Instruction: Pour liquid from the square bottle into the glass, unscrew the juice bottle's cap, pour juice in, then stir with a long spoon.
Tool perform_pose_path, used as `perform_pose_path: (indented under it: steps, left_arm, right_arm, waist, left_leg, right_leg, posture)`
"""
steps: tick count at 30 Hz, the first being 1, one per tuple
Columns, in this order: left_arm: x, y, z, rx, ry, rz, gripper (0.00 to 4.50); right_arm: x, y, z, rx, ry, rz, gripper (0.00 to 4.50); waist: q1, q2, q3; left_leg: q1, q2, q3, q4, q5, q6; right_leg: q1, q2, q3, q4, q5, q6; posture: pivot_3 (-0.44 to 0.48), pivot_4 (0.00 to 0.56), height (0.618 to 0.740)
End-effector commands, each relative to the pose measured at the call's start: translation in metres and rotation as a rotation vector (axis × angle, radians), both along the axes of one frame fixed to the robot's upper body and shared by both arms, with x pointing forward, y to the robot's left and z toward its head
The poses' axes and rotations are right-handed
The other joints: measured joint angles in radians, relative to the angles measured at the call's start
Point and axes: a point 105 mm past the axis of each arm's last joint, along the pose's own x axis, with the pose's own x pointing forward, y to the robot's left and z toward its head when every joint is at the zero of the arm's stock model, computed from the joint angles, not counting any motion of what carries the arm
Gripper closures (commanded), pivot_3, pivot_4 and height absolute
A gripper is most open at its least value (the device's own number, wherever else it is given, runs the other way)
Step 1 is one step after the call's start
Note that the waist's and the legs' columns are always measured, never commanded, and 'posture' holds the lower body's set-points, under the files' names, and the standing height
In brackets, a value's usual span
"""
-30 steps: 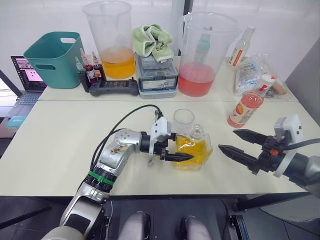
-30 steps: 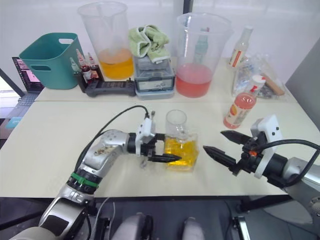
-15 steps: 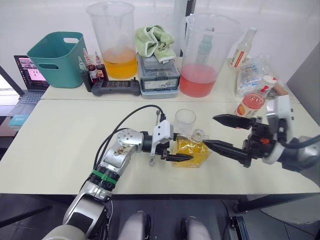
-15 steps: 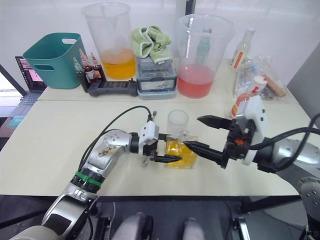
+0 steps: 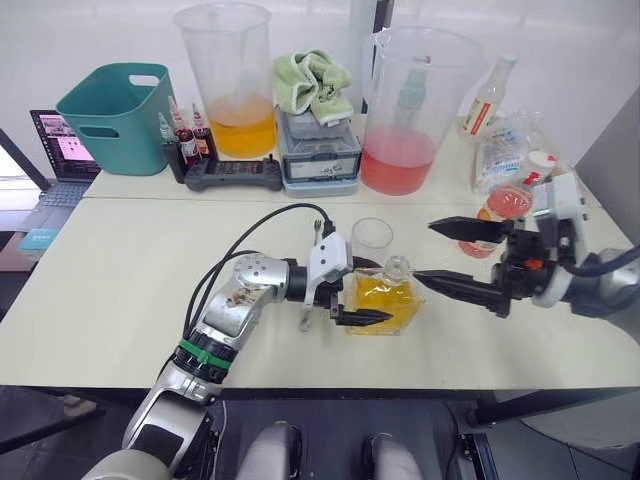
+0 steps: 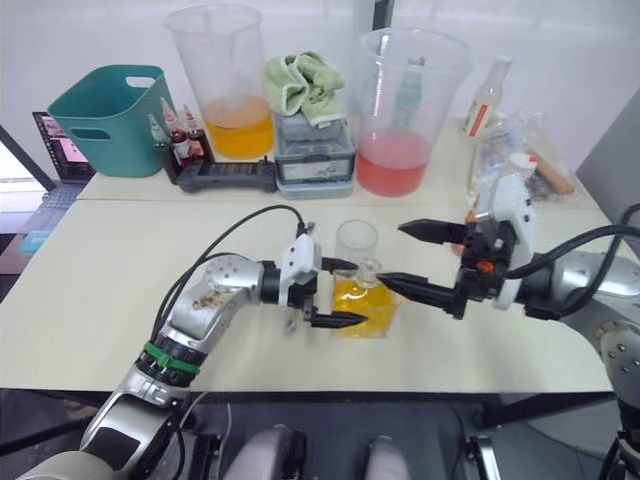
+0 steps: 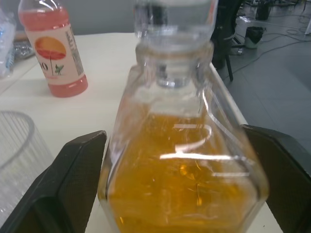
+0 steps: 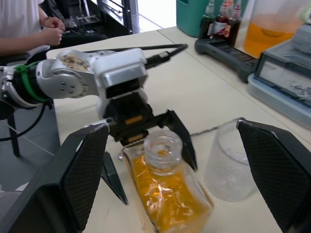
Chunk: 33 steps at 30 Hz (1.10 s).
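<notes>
The square bottle of yellow-orange liquid stands upright on the table, and my left gripper is open around it. In the left wrist view the black fingers are on both sides of the bottle. My right gripper is open just right of the bottle's neck, and the stopper sits between its wide-spread fingers. The glass stands empty just behind the bottle. The juice bottle with its white cap stands behind my right gripper. The long spoon lies flat beside the glass.
Along the back stand a teal bin, dropper bottles, a black controller, a beaker of orange liquid, a grey box with a green cloth, a beaker of pink liquid and a slim bottle. A person sits nearby.
My right gripper has swung in from the front right to the bottle's neck, staying open. The left gripper has opened around the bottle in the same place.
</notes>
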Motion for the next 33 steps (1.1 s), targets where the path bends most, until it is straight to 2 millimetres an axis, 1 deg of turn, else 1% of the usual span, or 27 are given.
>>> perform_pose_path:
  steps: [1, 5, 12, 16, 17, 18, 21, 26, 30, 33]
  left_arm:
    - [-0.007, 0.001, 0.009, -0.017, -0.026, 0.002, 0.09]
    - [-0.003, 0.002, 0.009, -0.026, -0.012, 0.050, 0.09]
    - [-0.006, -0.003, 0.006, -0.032, 0.004, 0.061, 0.09]
    - [-0.006, -0.003, 0.006, -0.034, 0.009, 0.066, 1.29]
    - [-0.006, -0.003, 0.006, -0.033, 0.009, 0.066, 1.55]
    - [-0.006, -0.003, 0.006, -0.033, 0.008, 0.065, 1.72]
    - [-0.007, -0.005, 0.006, -0.035, 0.007, 0.058, 1.72]
    - [-0.010, -0.007, 0.006, -0.033, 0.009, 0.047, 1.72]
    - [-0.011, -0.007, 0.006, -0.020, 0.004, 0.032, 1.72]
    - [-0.012, -0.006, 0.006, -0.011, -0.004, 0.017, 1.72]
  right_arm:
    - [-0.008, -0.009, 0.012, -0.019, -0.038, 0.003, 0.00]
    - [-0.011, -0.010, 0.013, -0.034, -0.032, 0.011, 0.00]
    - [-0.015, -0.010, 0.009, -0.057, -0.014, 0.026, 0.00]
    - [-0.021, -0.013, 0.001, -0.105, 0.038, 0.043, 0.00]
    - [-0.021, -0.014, 0.000, -0.115, 0.044, 0.045, 0.00]
    - [-0.022, -0.015, -0.001, -0.125, 0.049, 0.049, 0.00]
    - [-0.021, -0.012, 0.000, -0.117, 0.034, 0.067, 0.00]
    - [-0.015, 0.005, 0.001, -0.087, -0.001, 0.122, 0.00]
    - [-0.003, 0.019, -0.008, -0.092, -0.012, 0.160, 0.00]
    - [0.004, 0.023, -0.015, -0.099, -0.012, 0.171, 0.00]
  waist:
    - [-0.002, 0.001, 0.000]
    - [-0.003, 0.001, -0.001]
    - [0.000, 0.001, -0.001]
    - [0.000, 0.001, -0.001]
    - [0.000, 0.001, -0.001]
    - [0.000, 0.001, -0.001]
    - [0.000, 0.001, -0.001]
    - [-0.001, 0.001, -0.001]
    - [-0.001, 0.002, -0.001]
    - [0.000, 0.002, -0.001]
  left_leg:
    - [0.000, 0.000, 0.000, 0.000, 0.000, 0.000]
    - [0.000, 0.000, 0.000, 0.000, 0.000, 0.000]
    - [0.000, 0.000, 0.000, 0.000, 0.000, 0.000]
    - [0.000, 0.000, 0.000, 0.000, 0.000, 0.000]
    - [0.000, 0.000, 0.000, 0.000, 0.000, 0.000]
    - [0.000, 0.000, 0.000, 0.000, 0.000, 0.000]
    - [0.000, 0.000, 0.000, 0.000, 0.000, 0.000]
    - [0.000, 0.000, 0.000, 0.001, 0.000, 0.000]
    - [0.000, 0.000, 0.000, 0.001, 0.000, 0.000]
    - [0.000, 0.000, 0.000, 0.001, 0.000, 0.000]
  right_leg:
    - [0.000, 0.000, 0.000, 0.000, 0.000, 0.000]
    - [0.000, 0.000, 0.000, 0.000, 0.000, 0.000]
    - [0.000, 0.000, 0.000, 0.000, 0.000, 0.000]
    - [0.000, 0.000, 0.000, 0.000, 0.000, 0.000]
    - [0.000, 0.000, 0.000, 0.000, 0.000, 0.000]
    - [0.000, 0.000, 0.000, 0.000, 0.000, 0.000]
    - [0.000, 0.000, 0.000, 0.000, 0.000, 0.000]
    - [0.000, 0.000, 0.000, 0.000, 0.000, 0.000]
    - [0.000, 0.000, 0.000, 0.000, 0.000, 0.000]
    - [0.000, 0.000, 0.000, 0.000, 0.000, 0.000]
  posture:
    - [0.000, 0.150, 0.736]
    - [0.000, 0.150, 0.736]
    - [0.000, 0.150, 0.736]
    - [0.000, 0.150, 0.736]
    - [0.000, 0.150, 0.736]
    - [0.000, 0.150, 0.736]
    - [0.000, 0.150, 0.736]
    - [0.000, 0.150, 0.736]
    - [0.000, 0.150, 0.736]
    - [0.000, 0.150, 0.736]
